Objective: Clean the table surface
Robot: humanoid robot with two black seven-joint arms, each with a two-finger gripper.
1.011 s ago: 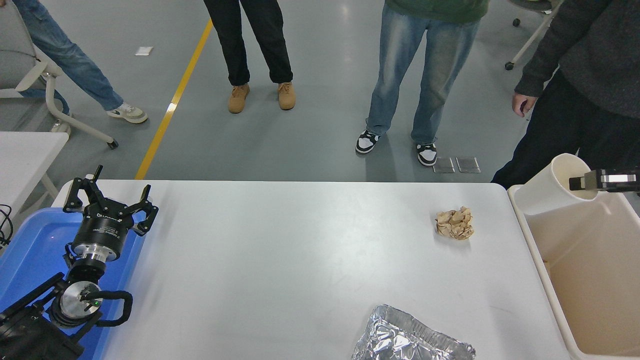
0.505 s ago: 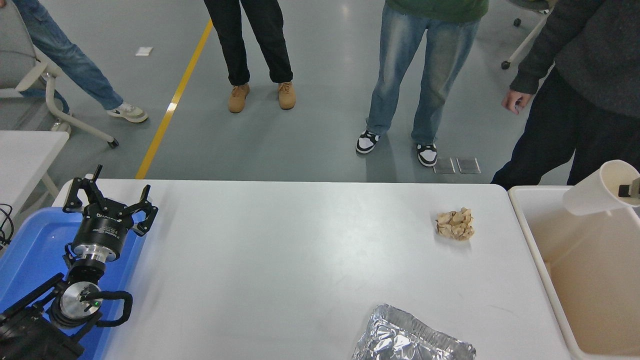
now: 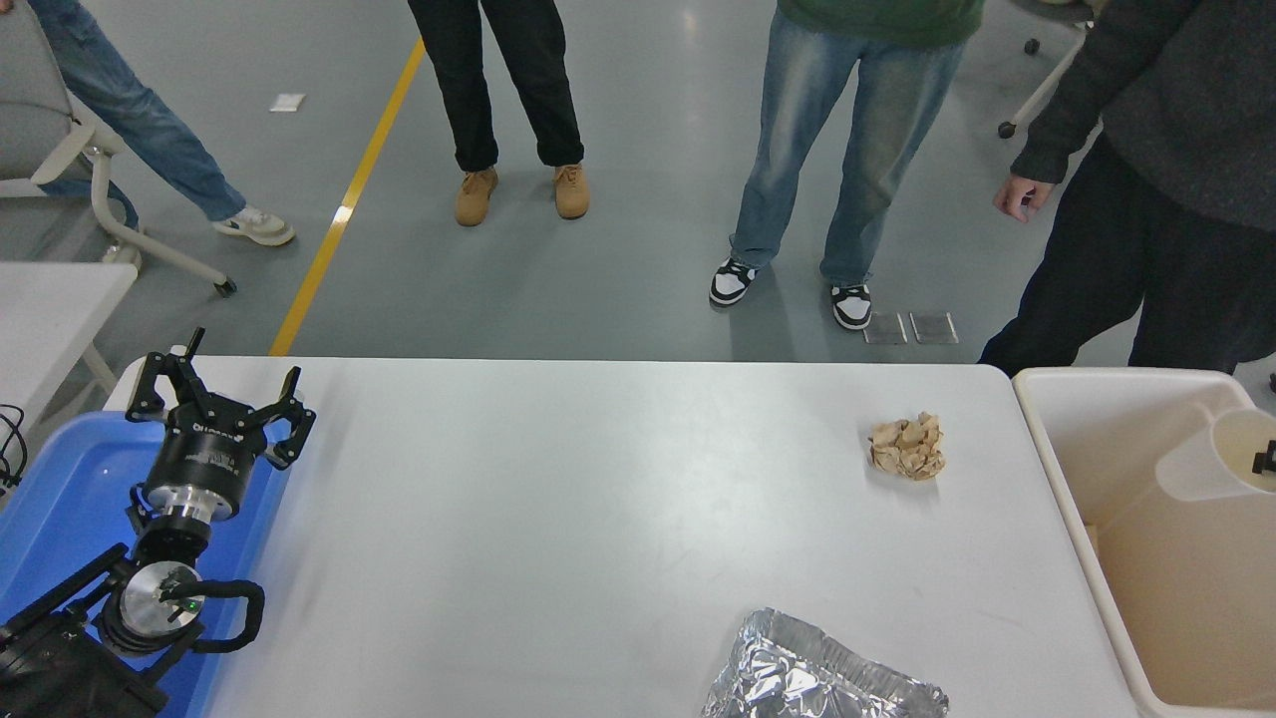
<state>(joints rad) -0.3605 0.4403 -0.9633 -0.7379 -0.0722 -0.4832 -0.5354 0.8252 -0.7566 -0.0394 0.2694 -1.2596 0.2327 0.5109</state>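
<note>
The table surface (image 3: 558, 519) is a wide white top. On it lie a crumpled brown paper ball (image 3: 906, 447) at the right and a crushed foil tray (image 3: 817, 678) at the front edge. Only a dark tip of my right gripper (image 3: 1267, 461) shows at the picture's right edge. It is shut on the rim of a white paper cup (image 3: 1201, 461), which hangs tilted above the beige bin (image 3: 1057, 469). My left gripper (image 3: 214, 404) is parked open at the lower left, over a blue tray (image 3: 70, 489).
The beige bin stands against the table's right end. Several people stand on the far side, one with a hand (image 3: 1017, 194) hanging near the bin's corner. A smaller white table (image 3: 50, 309) and a chair stand at the far left.
My right gripper has carried the cup rightward and down, from above the bin's left corner to over its opening, and has nearly left the picture. The left arm has not moved.
</note>
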